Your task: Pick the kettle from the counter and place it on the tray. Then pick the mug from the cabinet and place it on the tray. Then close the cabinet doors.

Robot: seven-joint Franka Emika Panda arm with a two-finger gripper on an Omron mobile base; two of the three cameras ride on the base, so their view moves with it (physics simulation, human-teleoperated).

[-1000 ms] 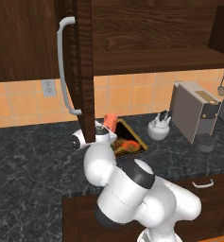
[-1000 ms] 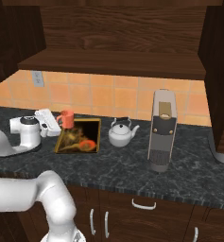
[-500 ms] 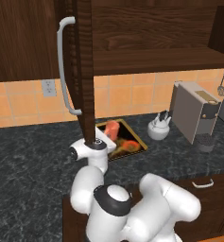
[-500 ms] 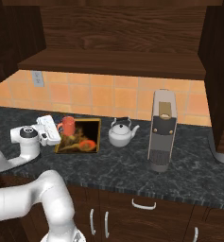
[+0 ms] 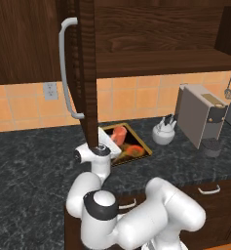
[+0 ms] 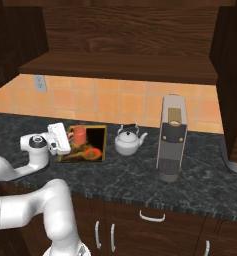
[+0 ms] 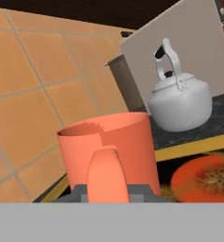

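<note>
The small orange-salmon cylindrical mug (image 7: 111,151), handle facing the camera, sat clamped in the closed gripper (image 7: 108,191) over the gold-rimmed rectangular tray (image 6: 100,145).

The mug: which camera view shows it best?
The hand view: the mug is close and large, handle facing the camera. The right base view shows it small on the tray; in the left base view it is small and partly hidden.

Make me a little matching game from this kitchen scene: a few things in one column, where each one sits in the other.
Things:
1. mug
2. kettle
3. coffee machine
4. socket

Places:
A. on the tiled wall
B. on the counter, right of the kettle
C. on the tray
D. on the counter, between tray and coffee machine

Pairs: 1-C, 2-D, 3-B, 4-A
</note>
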